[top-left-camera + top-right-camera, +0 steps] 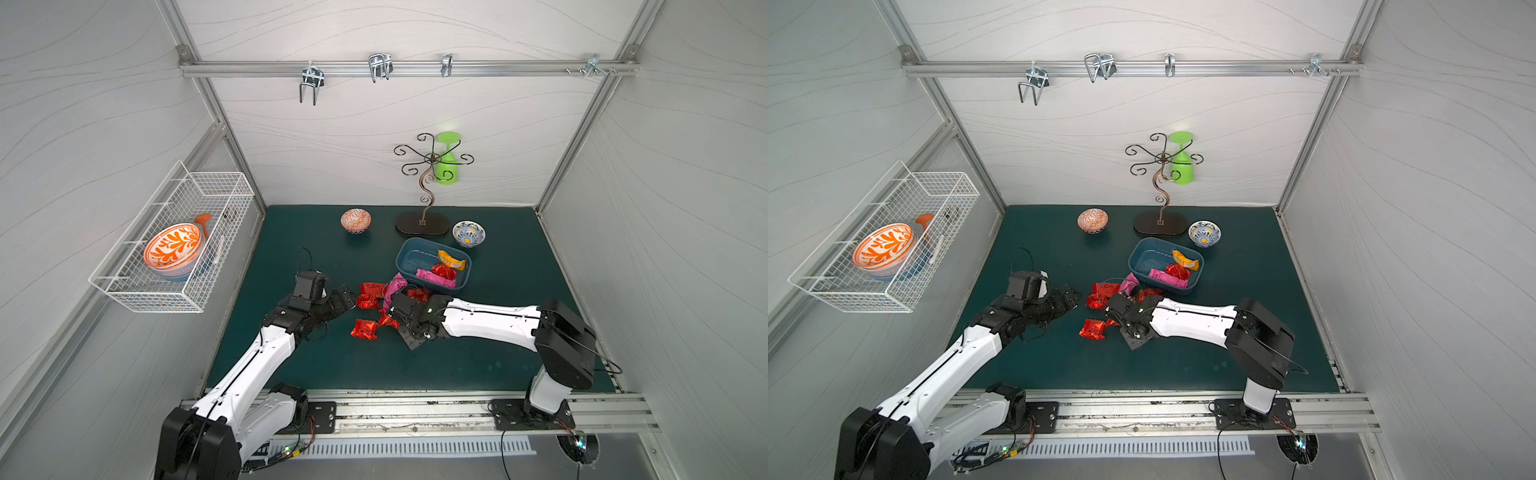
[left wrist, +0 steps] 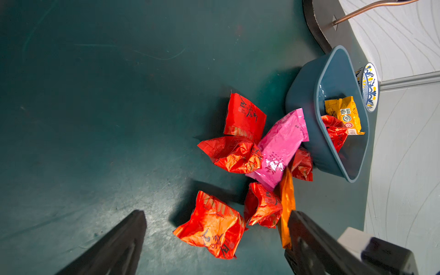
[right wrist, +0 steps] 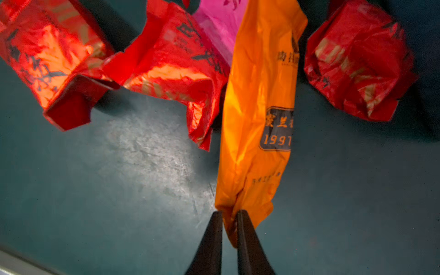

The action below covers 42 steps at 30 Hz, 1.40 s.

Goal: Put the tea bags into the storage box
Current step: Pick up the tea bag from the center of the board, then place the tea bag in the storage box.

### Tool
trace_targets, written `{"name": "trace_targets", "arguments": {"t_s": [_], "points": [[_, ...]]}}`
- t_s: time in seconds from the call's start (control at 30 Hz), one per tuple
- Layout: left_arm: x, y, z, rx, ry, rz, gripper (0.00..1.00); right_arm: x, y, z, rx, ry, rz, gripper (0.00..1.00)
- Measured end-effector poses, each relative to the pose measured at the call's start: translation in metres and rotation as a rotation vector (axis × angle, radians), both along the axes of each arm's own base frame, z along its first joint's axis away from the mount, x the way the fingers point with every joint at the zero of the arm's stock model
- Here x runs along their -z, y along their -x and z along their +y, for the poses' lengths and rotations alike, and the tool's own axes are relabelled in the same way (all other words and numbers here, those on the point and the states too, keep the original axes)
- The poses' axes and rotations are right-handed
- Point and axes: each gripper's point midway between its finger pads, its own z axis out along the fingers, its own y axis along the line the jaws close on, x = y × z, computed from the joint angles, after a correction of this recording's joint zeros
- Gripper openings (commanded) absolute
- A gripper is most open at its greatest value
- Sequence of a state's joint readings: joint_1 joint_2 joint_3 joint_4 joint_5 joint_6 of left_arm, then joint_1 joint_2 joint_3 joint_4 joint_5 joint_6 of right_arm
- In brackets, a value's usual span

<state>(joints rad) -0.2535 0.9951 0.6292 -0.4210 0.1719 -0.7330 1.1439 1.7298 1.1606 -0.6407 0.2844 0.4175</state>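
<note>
Right end effector (image 3: 229, 212) tight on a crinkly, glossy orange tea bag (image 3: 257, 95); left end effector (image 2: 216, 212) wide, seemingly empty.

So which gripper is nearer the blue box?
Right. The right gripper is just in front of the box, pinching an orange packet; the left gripper is farther, across the pile.

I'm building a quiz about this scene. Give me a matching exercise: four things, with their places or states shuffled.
Things:
1. right tool
2. left tool
3. green cup
4. orange-patterned bowl

Places or states:
a. in the white wire basket
b. open, empty
c. shut on an orange tea bag
d. hanging upside down on the metal stand

Pairs: 1-c, 2-b, 3-d, 4-a
</note>
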Motion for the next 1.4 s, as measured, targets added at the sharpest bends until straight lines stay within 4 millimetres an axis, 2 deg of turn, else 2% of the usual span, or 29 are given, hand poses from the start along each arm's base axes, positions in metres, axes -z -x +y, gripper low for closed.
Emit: {"name": "trace_targets", "arguments": {"t_s": [0.07,0.3,0.6,0.73,0.83,1.0,1.17,1.3,1.4], "points": [[0.0,0.0,0.0,0.0,0.0,-0.002,0.98,0.0,0.0,0.0,-0.002,0.002,-0.001,0.0],[-0.002,0.002,0.001,0.0,0.002,-0.01,0.98,-0.006,-0.001,-0.001,-0.018,-0.008,-0.007,0.0],[-0.005,0.002,0.001,-0.003,0.003,-0.022,0.98,-0.066,0.003,-0.002,-0.039,-0.163,-0.037,0.0],[-0.005,0.002,0.001,-0.004,0.004,-0.022,0.97,-0.09,-0.004,-0.01,-0.005,-0.251,-0.025,0.0],[-0.005,0.002,0.001,-0.004,0.004,-0.021,0.98,-0.108,-0.02,-0.021,0.054,-0.333,-0.014,0.0],[-0.005,0.002,0.001,-0.004,0.004,-0.021,0.97,-0.136,-0.059,-0.044,0.156,-0.464,-0.034,0.0],[-0.005,0.002,0.001,-0.004,0.004,-0.021,0.97,-0.144,-0.093,-0.06,0.162,-0.502,-0.06,0.0],[-0.004,0.002,0.001,-0.004,0.004,-0.02,0.97,-0.148,-0.119,-0.057,0.08,-0.494,-0.096,0.0],[-0.003,0.001,0.001,-0.004,0.003,-0.016,0.97,-0.142,-0.134,-0.052,0.007,-0.454,-0.12,0.0]]}}
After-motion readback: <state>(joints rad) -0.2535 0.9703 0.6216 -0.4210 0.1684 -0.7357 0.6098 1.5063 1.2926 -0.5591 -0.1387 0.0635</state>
